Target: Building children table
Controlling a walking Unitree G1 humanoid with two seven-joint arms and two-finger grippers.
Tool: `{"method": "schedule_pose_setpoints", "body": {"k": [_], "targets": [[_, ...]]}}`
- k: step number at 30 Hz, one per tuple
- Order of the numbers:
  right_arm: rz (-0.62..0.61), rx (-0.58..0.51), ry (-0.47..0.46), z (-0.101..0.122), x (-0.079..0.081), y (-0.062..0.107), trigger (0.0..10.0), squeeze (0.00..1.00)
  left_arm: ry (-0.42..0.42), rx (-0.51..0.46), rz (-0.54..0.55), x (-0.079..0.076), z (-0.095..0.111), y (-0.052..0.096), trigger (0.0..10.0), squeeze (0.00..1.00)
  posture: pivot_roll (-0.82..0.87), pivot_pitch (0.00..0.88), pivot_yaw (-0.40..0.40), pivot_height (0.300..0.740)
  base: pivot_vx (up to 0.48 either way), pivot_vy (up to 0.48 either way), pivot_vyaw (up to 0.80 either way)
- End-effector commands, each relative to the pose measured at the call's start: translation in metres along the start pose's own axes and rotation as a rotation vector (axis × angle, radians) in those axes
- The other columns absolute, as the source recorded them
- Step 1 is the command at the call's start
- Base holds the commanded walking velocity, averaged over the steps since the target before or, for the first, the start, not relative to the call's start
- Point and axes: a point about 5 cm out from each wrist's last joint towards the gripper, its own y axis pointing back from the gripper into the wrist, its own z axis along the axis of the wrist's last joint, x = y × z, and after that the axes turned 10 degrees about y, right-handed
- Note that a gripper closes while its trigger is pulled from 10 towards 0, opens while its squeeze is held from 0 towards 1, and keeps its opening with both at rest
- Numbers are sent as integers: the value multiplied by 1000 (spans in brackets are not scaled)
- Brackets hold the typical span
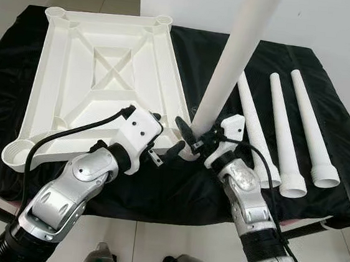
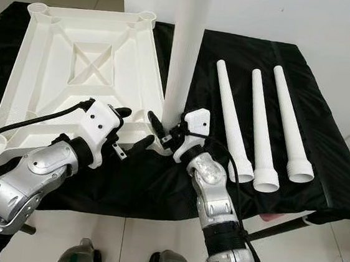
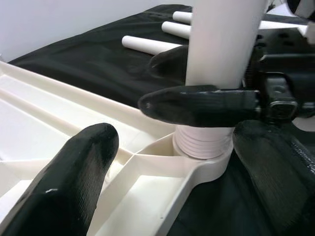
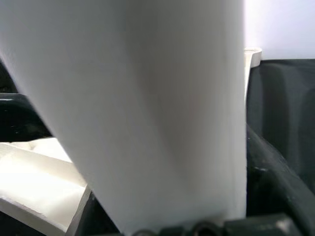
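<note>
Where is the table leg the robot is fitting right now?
The upright table leg stands in the near right corner socket of the upside-down white tabletop, held by the right gripper, with three loose legs lying to its right.

No readable text, labels or numbers anywhere.

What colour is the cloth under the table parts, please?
Black cloth, shown best in the left eye view.

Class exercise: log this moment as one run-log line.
stage: first leg being fitted | right gripper: shut on upright white plastic leg, threaded end in corner socket of upturned white plastic tabletop | left gripper: open beside socket | spare white legs: on black cloth
</note>
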Motion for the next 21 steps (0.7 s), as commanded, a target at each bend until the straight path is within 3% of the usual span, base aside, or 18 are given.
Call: {"method": "schedule_pose_setpoints", "body": {"k": [1,6,21], "targets": [[-28,204,-95,-37,2,12,10000,0,-4,1,-53,-3,3,1,10000,0,-26,82,-25,740,0,0,0],[-71,243,-147,-35,-14,3,10000,0,-5,2,-56,-3,4,1,10000,0,-28,86,-21,740,0,0,0],[-18,337,-219,-34,-23,-16,10000,0,-3,-1,-47,-3,5,2,10000,0,-22,89,-26,740,0,0,0]]}}
